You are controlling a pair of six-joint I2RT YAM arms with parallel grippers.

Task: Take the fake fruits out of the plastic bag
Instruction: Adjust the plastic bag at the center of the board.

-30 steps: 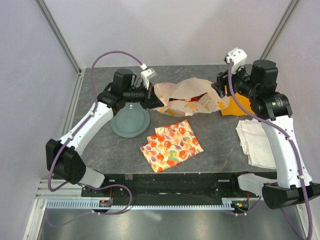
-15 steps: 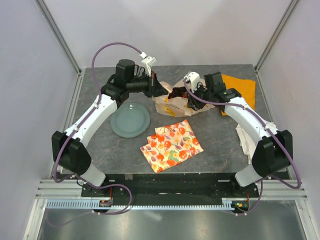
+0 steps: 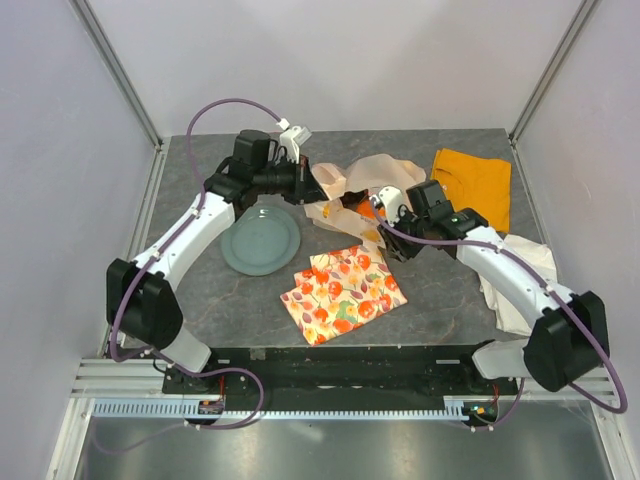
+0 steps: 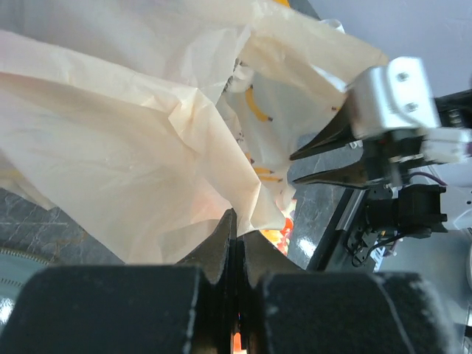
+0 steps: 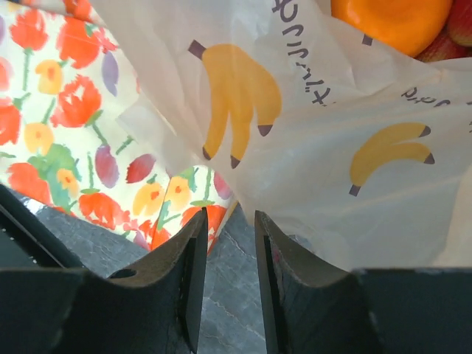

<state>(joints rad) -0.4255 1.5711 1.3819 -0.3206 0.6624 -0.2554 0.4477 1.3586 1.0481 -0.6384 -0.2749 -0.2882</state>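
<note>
Fingers (image 4: 217,249) of my left gripper (image 4: 233,234) are pressing closed on a fold of the plastic bag (image 3: 375,172), sitting crumpled on the table (image 3: 250,300); an orange (image 5: 391,18) is showing inside; my right gripper (image 5: 230,236) is hovering half-open at its near edge, holding nothing

Reference centre: the bag (image 3: 362,176), at the middle rear of the table (image 3: 200,300).
- Plate (image 3: 258,243): 8 o'clock of the bag, just beside it.
- Printed cloth (image 3: 343,290): 6 o'clock, near.
- Flat cloth (image 3: 475,185): 3 o'clock, just beside.
- Folded cloth (image 3: 498,300): 4 o'clock, well apart, partly under the right arm.
- Fruit (image 5: 391,18): inside the bag.
- Left gripper (image 3: 318,188): at the bag's 9 o'clock edge.
- Right gripper (image 5: 230,217): at its 6 o'clock edge.
</note>
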